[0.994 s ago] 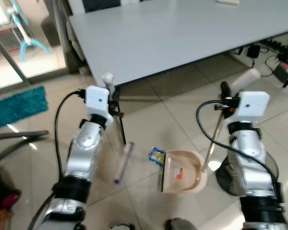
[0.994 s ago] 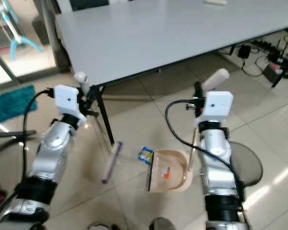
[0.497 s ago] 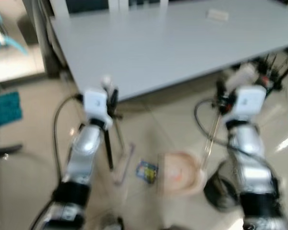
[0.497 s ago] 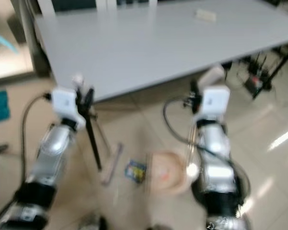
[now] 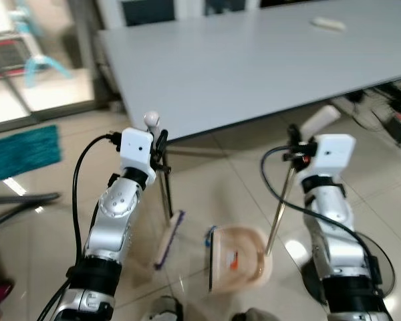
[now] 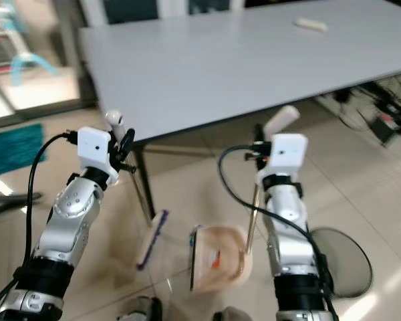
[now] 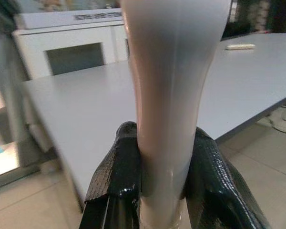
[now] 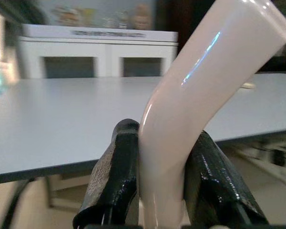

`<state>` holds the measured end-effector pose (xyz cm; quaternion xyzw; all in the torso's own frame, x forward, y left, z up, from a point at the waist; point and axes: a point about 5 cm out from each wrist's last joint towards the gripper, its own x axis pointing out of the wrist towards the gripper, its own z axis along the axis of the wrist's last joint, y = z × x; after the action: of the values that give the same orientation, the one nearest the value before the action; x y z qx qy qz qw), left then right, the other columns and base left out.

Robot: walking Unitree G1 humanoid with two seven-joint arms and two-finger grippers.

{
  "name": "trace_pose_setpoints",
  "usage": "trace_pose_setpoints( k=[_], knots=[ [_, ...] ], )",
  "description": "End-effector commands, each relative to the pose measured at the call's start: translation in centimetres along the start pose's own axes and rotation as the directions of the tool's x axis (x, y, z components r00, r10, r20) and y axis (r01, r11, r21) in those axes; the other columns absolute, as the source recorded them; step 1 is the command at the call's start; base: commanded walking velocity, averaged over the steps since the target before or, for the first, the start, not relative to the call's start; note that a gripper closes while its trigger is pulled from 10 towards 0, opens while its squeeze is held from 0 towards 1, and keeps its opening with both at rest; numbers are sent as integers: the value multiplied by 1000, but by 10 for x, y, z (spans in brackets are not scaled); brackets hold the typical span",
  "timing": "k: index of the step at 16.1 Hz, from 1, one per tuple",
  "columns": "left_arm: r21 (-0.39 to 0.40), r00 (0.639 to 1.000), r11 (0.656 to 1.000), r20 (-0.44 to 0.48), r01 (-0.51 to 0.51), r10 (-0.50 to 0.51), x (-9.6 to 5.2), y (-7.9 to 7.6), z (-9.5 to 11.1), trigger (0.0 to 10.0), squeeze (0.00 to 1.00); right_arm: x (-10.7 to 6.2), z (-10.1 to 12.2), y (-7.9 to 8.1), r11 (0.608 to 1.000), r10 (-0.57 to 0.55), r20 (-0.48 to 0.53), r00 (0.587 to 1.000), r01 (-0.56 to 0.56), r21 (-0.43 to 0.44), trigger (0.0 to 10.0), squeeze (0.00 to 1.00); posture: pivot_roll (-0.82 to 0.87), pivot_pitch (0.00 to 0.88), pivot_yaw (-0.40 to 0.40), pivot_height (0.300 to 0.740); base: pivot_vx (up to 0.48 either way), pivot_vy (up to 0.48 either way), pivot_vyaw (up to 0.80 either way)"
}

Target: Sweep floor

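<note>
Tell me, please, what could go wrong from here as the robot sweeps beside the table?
The broom head lies close to the table leg, so a stroke might catch on it. The dustpan already holds a scrap; tilting the pan with the right claw could spill it. The blue packet sits at the pan's lip and may slide past rather than in.
</note>
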<state>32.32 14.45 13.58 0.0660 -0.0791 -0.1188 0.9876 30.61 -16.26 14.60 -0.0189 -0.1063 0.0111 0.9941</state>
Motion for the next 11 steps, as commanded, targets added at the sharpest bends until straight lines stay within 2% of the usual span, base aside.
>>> trace_pose_setpoints(
  k=[1, 8, 10, 11],
  knots=[
    [51, 1000, 999, 14, -9, 9, 1, 6, 5, 10000, 0, 3, 9, -1, 1000, -5, 46, 999, 4, 20, 10000, 0, 17, 67, 43, 740, 0, -465, 800],
    [42, 1000, 999, 7, -16, 16, 1, 5, 4, 10000, 0, 5, 9, -4, 1000, 0, 51, 999, 1, -14, 10000, 0, 15, 62, 47, 740, 0, -432, 800],
    [47, 1000, 999, 2, -24, 23, 3, 6, 3, 10000, 0, 4, 9, -3, 1000, -7, 58, 998, 7, -5, 10000, 0, 13, 65, 47, 740, 0, -369, 231],
    [14, 999, 999, -32, -32, 33, 4, 6, 0, 10000, 0, 4, 9, -2, 1000, -3, 55, 999, 3, -3, 10000, 0, 12, 66, 48, 740, 0, 0, 0]
  ],
)
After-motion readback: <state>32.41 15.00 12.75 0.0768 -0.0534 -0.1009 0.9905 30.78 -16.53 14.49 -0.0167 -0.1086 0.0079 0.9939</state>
